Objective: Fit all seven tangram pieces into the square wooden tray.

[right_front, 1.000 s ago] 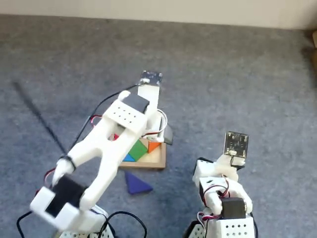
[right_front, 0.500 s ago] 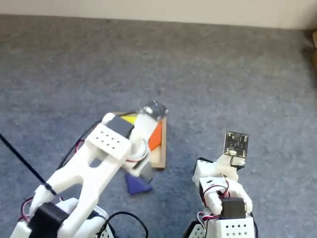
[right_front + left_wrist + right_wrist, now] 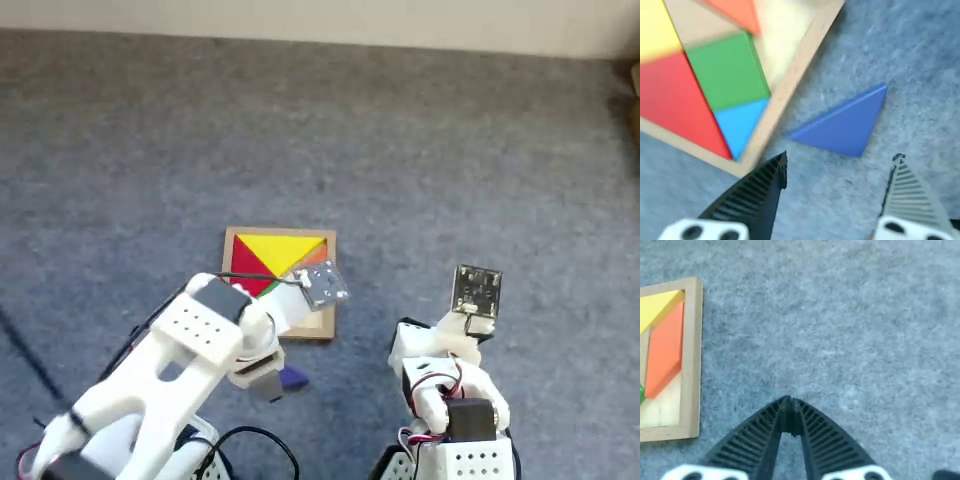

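High: tray (image 3: 280, 233) flat on carpet (image 3: 450, 150), left arm (image 3: 200, 340) over its near corner, blue triangle (image 3: 293, 377) loose just outside the near edge. Left wrist: left jaws wide apart, empty, tips either side of the triangle without touching; red (image 3: 670, 95), green (image 3: 727, 70) pieces seated in tray. Right wrist: right jaws closed, empty, over bare carpet beside tray.

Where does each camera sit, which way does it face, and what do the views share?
High view: fixed above the carpet, looking down on the wooden tray; left arm and right arm show.
Left wrist view: on the left arm, facing down; blue triangle lies ahead of its open left claw, outside the tray.
Right wrist view: on the right arm, facing the carpet past its shut right claw.
Shared: all three show the tray; high and left wrist views share the blue triangle.
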